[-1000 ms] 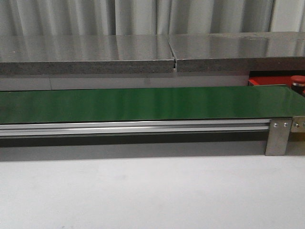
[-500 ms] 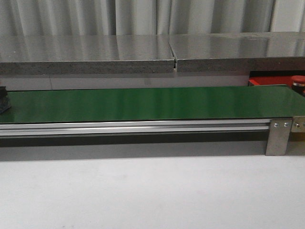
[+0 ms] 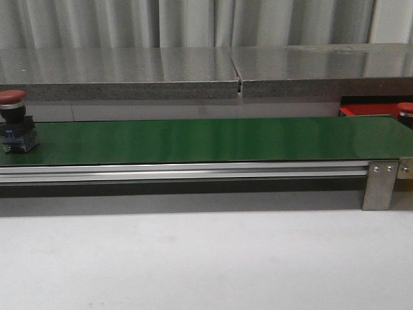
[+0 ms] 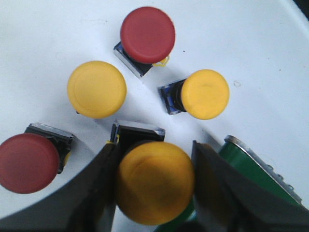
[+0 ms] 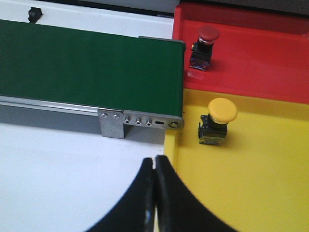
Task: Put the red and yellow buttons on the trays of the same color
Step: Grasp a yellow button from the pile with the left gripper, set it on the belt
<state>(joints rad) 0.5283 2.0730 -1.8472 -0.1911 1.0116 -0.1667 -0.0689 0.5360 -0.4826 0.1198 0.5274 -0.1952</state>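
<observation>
A red button [image 3: 13, 120] now stands at the far left edge of the front view, on the green belt [image 3: 206, 139], where a second ago that end lay bare and half a second ago only a dark sliver showed at the frame edge; I judge the belt is carrying it toward the trays at the right, so a pick-up there is coming rather than in hand. In the left wrist view the left gripper [image 4: 154, 181] has its dark fingers spread on either side of a yellow button [image 4: 154, 181] at the bottom centre, close against the cap, though whether they actually grip it I cannot tell; two more yellow buttons [image 4: 96, 89] and two red ones [image 4: 147, 35] stand loose on the white table [image 4: 48, 29] above and to the left. In the right wrist view the right gripper [image 5: 154, 193] at the bottom centre has its fingers pressed together, holding nothing; upper right, a red-capped button [image 5: 203, 46] stands on the red tray [image 5: 270, 53], and below it a yellow-capped one [image 5: 215, 121] on the yellow tray [image 5: 251, 188], so both colours are begun. The caps are smooth, domed, matt plastic over squarish dark bases; the trays look glossy with low rims; the belt has a dull sheen, edged by a brushed aluminium rail [image 3: 187, 172].
</observation>
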